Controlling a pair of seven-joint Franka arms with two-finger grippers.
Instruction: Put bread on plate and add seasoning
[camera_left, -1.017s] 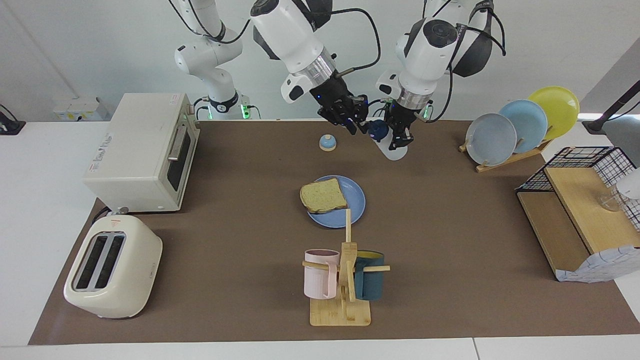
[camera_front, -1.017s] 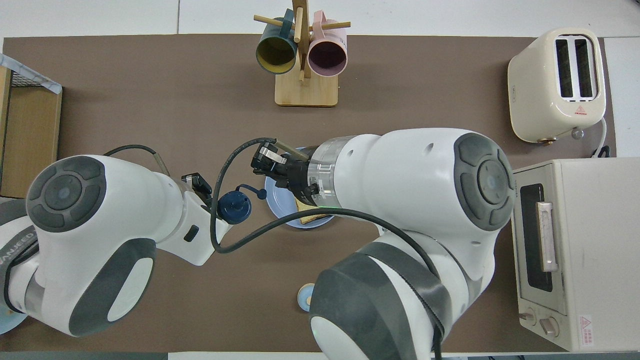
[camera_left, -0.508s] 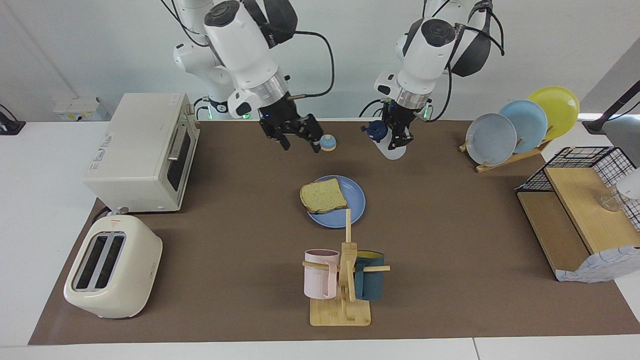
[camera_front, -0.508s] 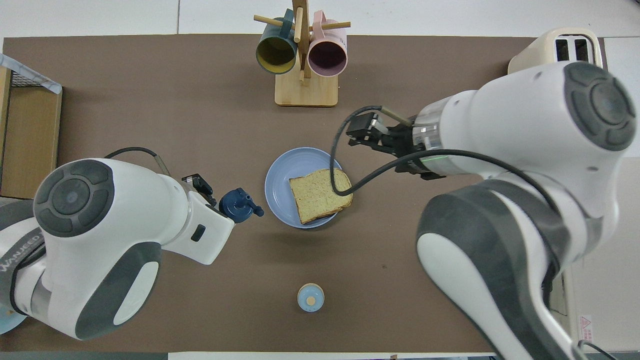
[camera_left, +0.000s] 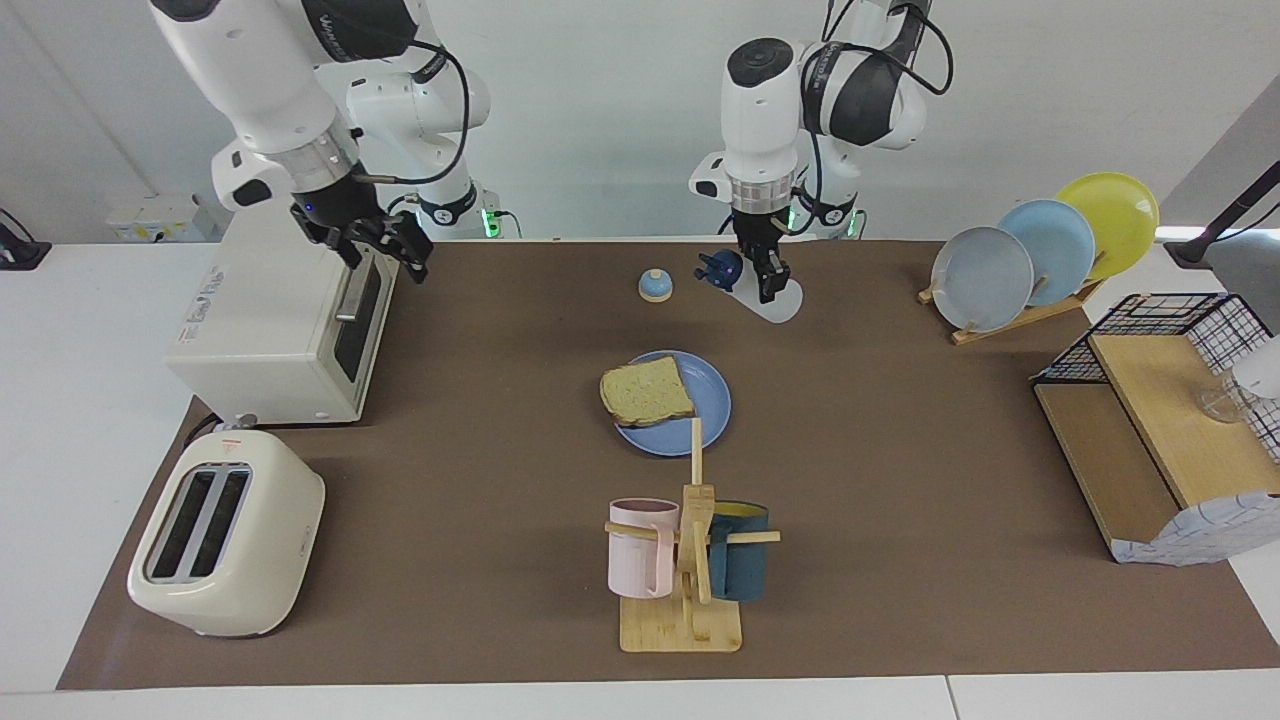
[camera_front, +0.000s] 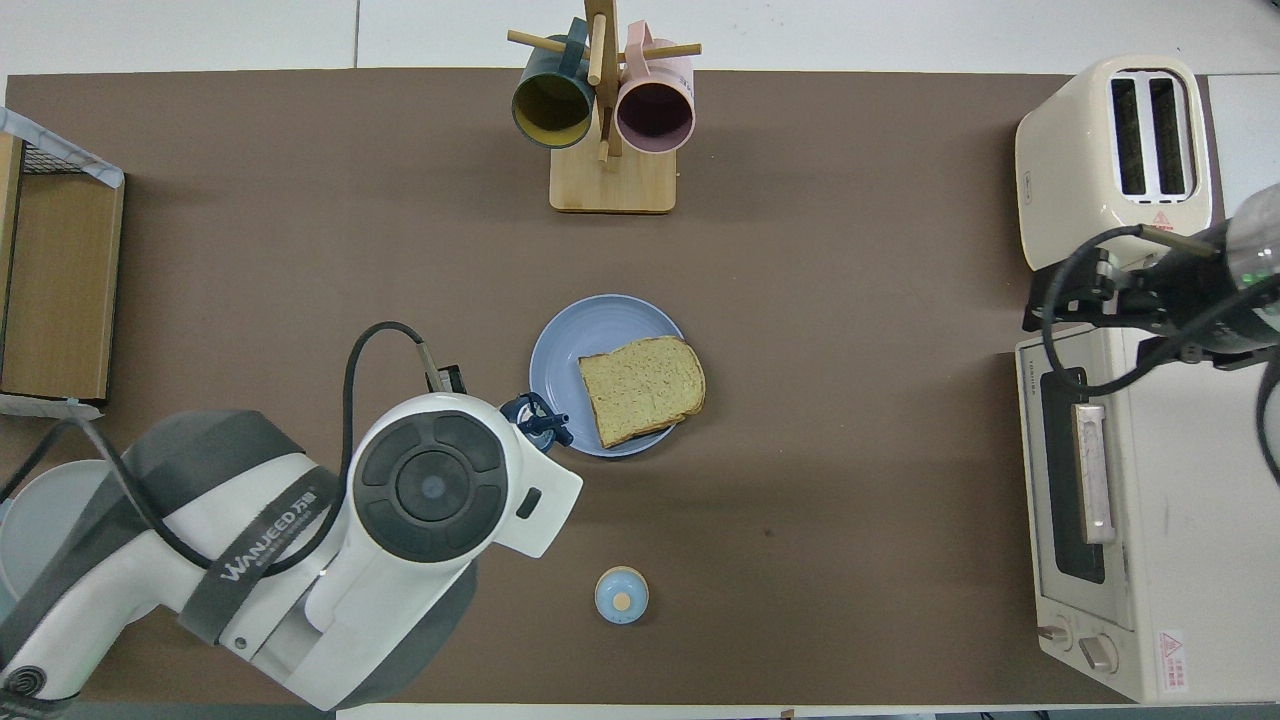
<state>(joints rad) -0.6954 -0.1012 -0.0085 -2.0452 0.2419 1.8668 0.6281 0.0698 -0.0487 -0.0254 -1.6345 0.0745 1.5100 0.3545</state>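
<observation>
Swung away from the bottle, the right pincer (camera_left: 385, 245) now hangs spread over the toaster oven (camera_left: 290, 310). Left pincer (camera_left: 765, 280) pinches the seasoning (camera_left: 765, 292) — probably light, slippery plastic, best gripped mid-body — tilted, near the robots' table edge. Bread (camera_left: 647, 391) lies on the plate (camera_left: 705, 385) mid-table.

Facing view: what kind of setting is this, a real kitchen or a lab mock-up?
Most likely a lab bench dressed as a breakfast kitchen: a toaster, a toaster oven and a mug tree stand on a brown mat in front of two robot arms, against bare white walls.
</observation>
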